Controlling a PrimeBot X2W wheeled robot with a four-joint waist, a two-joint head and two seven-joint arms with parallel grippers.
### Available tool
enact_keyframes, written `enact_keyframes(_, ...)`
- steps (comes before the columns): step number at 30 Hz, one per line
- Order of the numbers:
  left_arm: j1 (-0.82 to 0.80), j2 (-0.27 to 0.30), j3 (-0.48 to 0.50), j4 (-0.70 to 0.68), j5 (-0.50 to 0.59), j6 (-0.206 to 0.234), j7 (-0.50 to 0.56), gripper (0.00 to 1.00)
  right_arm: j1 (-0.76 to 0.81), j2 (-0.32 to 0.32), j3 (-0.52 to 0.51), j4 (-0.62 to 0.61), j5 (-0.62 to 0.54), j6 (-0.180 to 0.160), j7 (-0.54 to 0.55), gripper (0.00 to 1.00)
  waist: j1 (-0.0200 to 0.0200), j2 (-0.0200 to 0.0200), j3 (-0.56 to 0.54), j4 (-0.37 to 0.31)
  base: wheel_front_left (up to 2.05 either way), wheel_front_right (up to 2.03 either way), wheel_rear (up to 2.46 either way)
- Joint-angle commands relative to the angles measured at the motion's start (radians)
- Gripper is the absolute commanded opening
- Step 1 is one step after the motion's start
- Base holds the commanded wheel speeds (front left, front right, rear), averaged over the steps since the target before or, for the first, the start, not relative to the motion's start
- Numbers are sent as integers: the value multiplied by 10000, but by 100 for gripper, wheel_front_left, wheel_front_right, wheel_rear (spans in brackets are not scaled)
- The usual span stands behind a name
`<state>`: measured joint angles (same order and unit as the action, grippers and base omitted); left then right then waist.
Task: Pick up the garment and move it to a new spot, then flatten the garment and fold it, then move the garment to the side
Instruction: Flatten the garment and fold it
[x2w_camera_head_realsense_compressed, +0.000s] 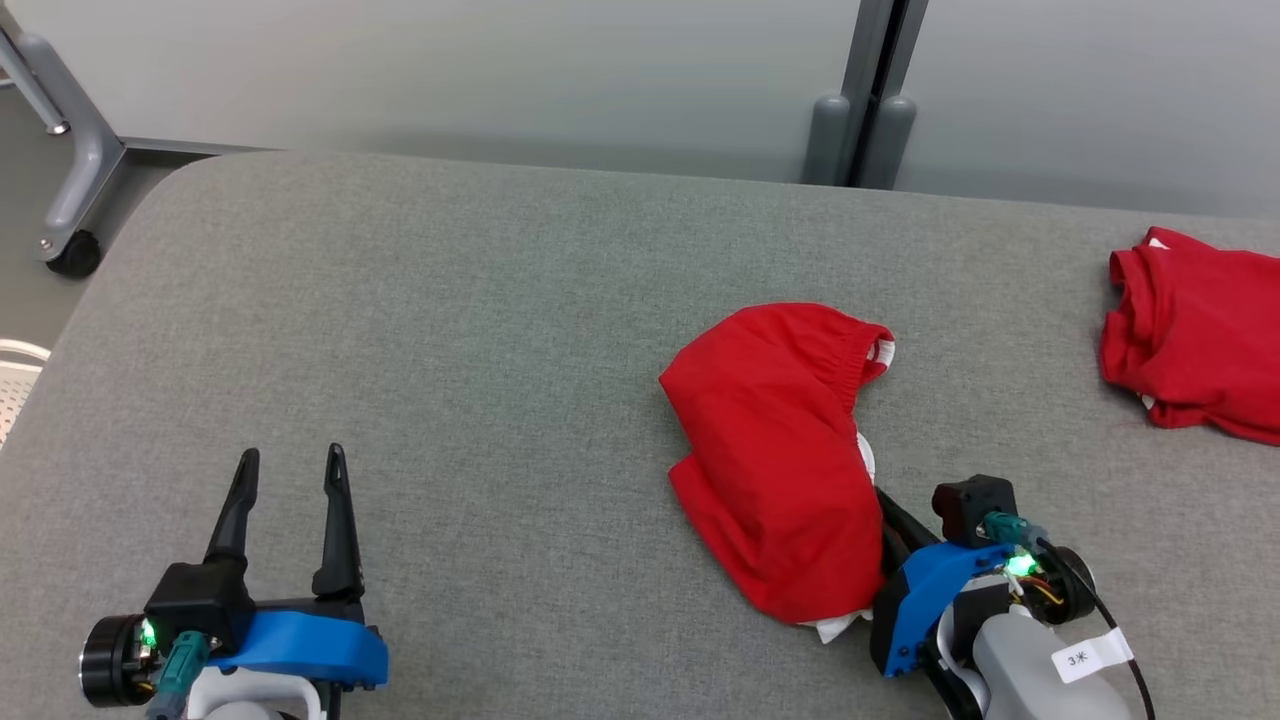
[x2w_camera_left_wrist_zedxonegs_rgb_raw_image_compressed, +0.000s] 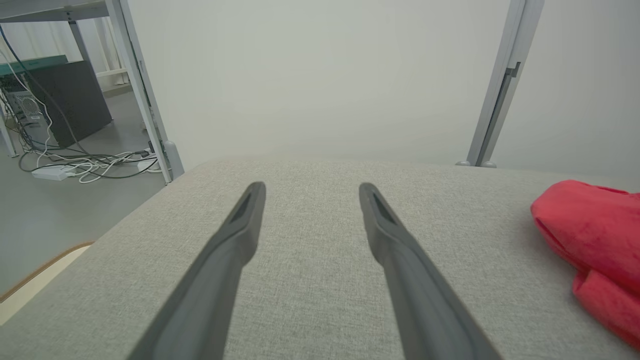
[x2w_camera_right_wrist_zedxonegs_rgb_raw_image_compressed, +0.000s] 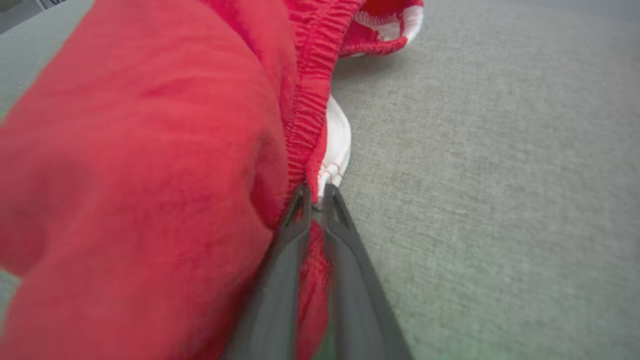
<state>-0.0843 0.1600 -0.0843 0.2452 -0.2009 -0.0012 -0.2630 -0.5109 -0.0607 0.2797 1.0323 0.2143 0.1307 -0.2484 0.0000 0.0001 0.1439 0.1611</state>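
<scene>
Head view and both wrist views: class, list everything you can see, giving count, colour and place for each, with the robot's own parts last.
red fabric shorts with elastic waistband: one, red with white lining, crumpled on the table right of middle
second crumpled red garment: one, red, at the table's far right edge
grey fabric-covered table: one, grey, under both garments
grey metal frame leg with black caster: one, grey, on the floor beyond the table's far left corner
tangled floor cables: several, white and black, on the floor left of the table
left pincer: one, dark, open, lower left, apart from the shorts
right pincer: one, dark, shut on the shorts' waistband edge
</scene>
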Motion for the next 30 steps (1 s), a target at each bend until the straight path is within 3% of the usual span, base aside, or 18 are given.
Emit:
enact_keyframes(1, 59, 17, 36, 5, 81, -69, -23, 100, -29, -50, -19, 82, 94, 2, -71, 0, 0, -1, -102, -87, 0, 0, 0)
enact_keyframes(6, 170, -30, 161, 38, 119, -137, -23, 100, 252, -489, -478, -241, 443, 3, -179, 0, 0, -1, -389, -305, 0, 0, 0)
enact_keyframes(13, 359, -145, 269, -36, 187, -214, -23, 100, 726, -1456, -1671, -1749, 312, 4, -177, 0, 0, -1, -598, -637, 0, 0, 0)
enact_keyframes(18, 393, -228, 292, -61, 252, -252, -23, 100, 959, -1567, -2011, -2965, 123, 4, -180, 0, 0, -1, -711, -766, 0, 0, 0)
enact_keyframes(23, 416, -289, 280, -29, 298, -322, -23, 100, 1099, -1076, -1365, -3998, 3, 4, -180, 0, 0, -1, -853, -708, 0, 0, 0)
enact_keyframes(30, 424, -403, 300, -22, 335, -421, -23, 100, 1207, -202, 780, -5022, 376, 4, 225, 0, 0, -1, -910, -345, 0, 0, 0)
